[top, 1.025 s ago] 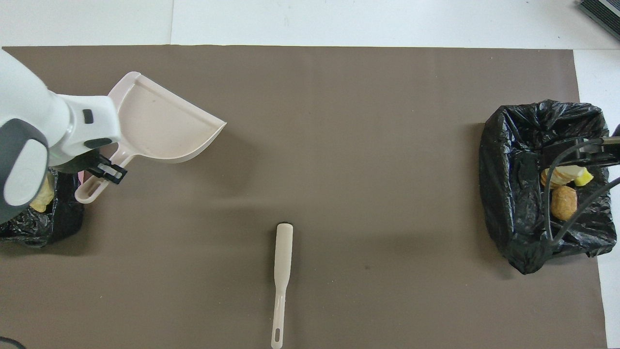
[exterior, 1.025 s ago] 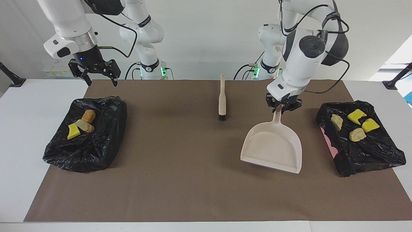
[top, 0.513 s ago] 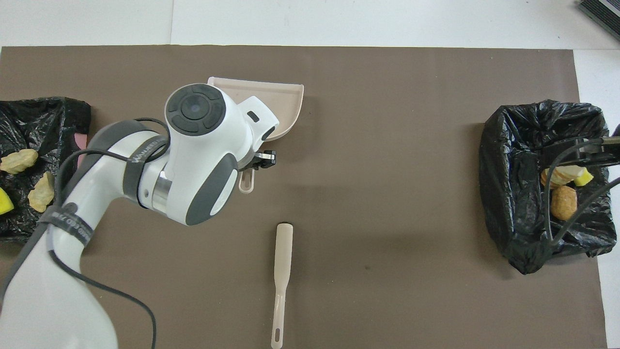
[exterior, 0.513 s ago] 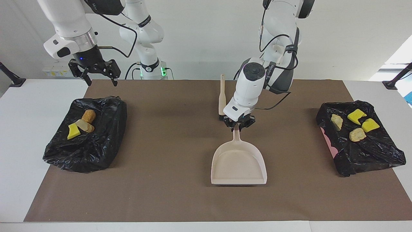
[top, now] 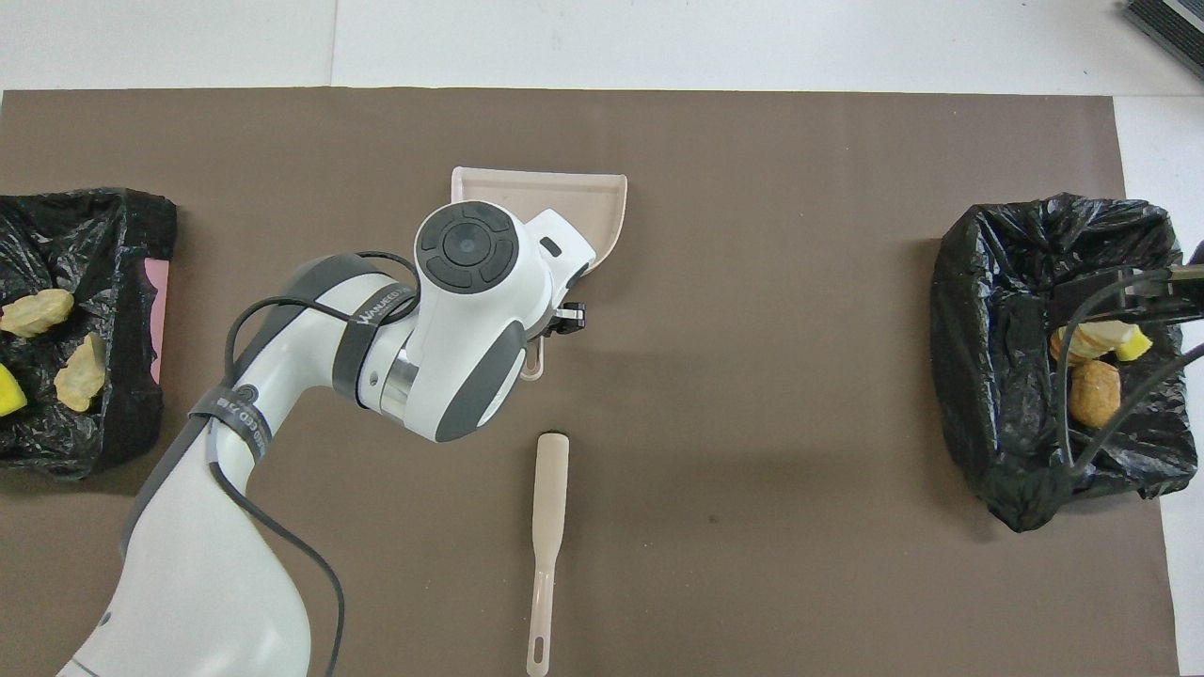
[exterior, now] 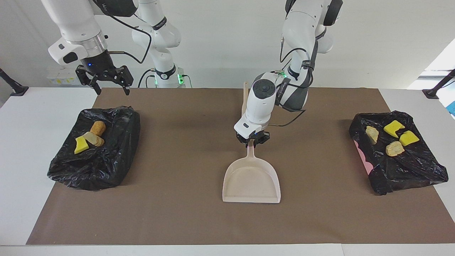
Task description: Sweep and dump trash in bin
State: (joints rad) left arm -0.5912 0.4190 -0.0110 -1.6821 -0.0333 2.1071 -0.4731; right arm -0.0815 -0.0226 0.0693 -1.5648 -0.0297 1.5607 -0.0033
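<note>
- The left hand (exterior: 252, 141) is clamped tight on the dustpan (exterior: 251, 179) handle, over the middle of the brown mat (exterior: 185, 213).
- The pan's wide lip points away from the robots, square to the mat's edge, and the tray looks empty.
- The brush (top: 546, 527) lies on the mat nearer to the robots than the pan, apart from it, its bristle end hidden by the left arm in the facing view.
- The right hand (exterior: 108, 85) waits with its fingers spread wide and nothing in them, above the mat's edge by the bag (exterior: 95, 149) at the right arm's end.
- Trash sits in two black bags: three pieces (exterior: 89, 139) at the right arm's end, four pieces (exterior: 390, 137) in the bag (exterior: 398, 167) at the left arm's end.
- That second bag overhangs the mat onto the white desk (exterior: 21, 160), with a pink edge (exterior: 363, 156) showing beneath it.
- Between each bag and the pan the mat lies bare and wide, as does the strip from the pan's lip out to the mat's edge.
</note>
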